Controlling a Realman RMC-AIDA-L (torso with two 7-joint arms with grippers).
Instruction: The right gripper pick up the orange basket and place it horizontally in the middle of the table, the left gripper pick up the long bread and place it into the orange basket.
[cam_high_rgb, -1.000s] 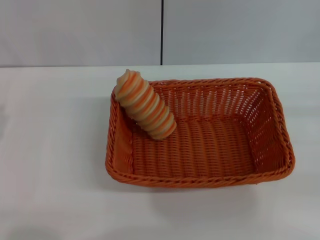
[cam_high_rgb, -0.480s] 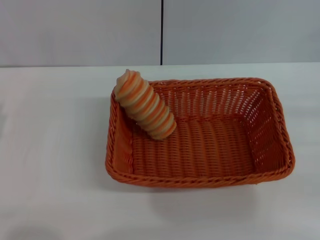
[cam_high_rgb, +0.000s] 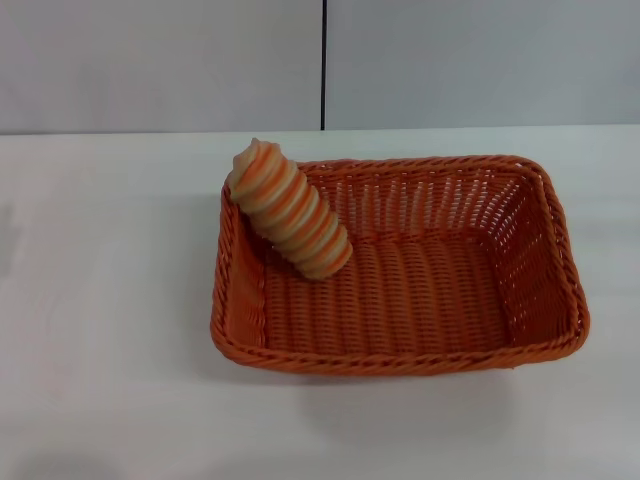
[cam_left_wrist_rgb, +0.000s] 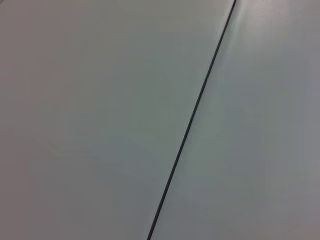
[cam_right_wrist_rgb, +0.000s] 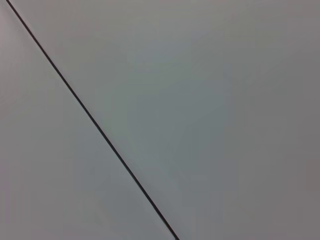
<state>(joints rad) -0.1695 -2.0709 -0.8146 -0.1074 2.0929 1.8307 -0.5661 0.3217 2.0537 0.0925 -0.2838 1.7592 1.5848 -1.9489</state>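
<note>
The orange basket (cam_high_rgb: 420, 300) lies lengthwise across the middle of the white table (cam_high_rgb: 100, 300) in the head view. The long bread (cam_high_rgb: 290, 208), striped orange and cream, rests tilted inside it, its upper end leaning on the basket's far left corner rim and its lower end down on the basket floor. Neither gripper shows in any view. Both wrist views show only a plain grey wall panel with a thin dark seam.
A grey wall (cam_high_rgb: 160, 60) with a vertical dark seam (cam_high_rgb: 324, 60) stands behind the table's far edge. Bare tabletop surrounds the basket on all sides.
A faint shadow at the lower left of the table has shifted slightly; the basket and bread have not moved.
</note>
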